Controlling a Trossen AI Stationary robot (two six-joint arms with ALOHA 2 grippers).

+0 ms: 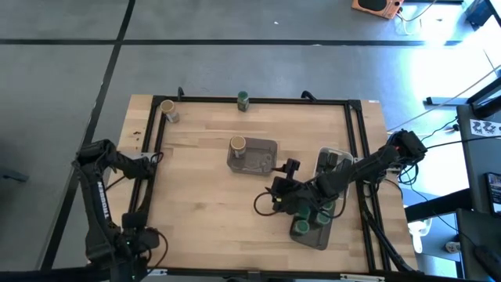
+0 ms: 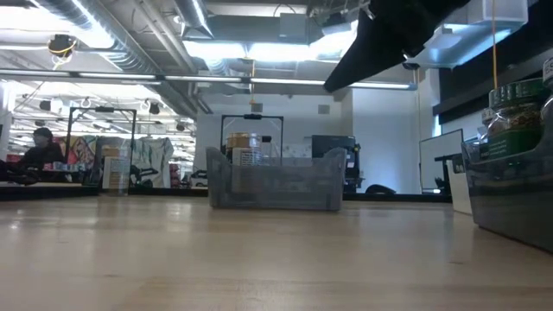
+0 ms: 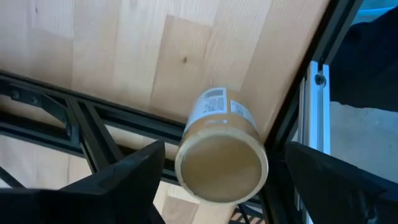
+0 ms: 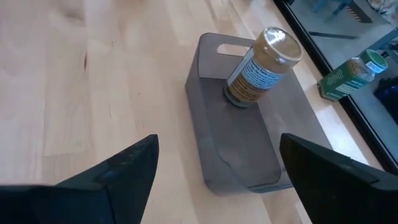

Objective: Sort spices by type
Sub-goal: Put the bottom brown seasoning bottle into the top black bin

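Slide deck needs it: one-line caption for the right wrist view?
Open right gripper hovers over a grey tray holding one upright tan-lidded jar; a green-lidded jar stands beyond at the table's edge.

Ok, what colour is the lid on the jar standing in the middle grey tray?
Tan. The jar in the grey tray shows best in the right wrist view.

The tabletop [image 4: 93,93] is pale wood with a smooth, matt, visibly grained finish. The grey tray [image 4: 249,149] looks like translucent matt plastic. The tan-lidded jar [image 4: 261,68] in it has a glossy lid and a printed paper label. The frame rail [image 3: 93,118] looks like dark matt metal.
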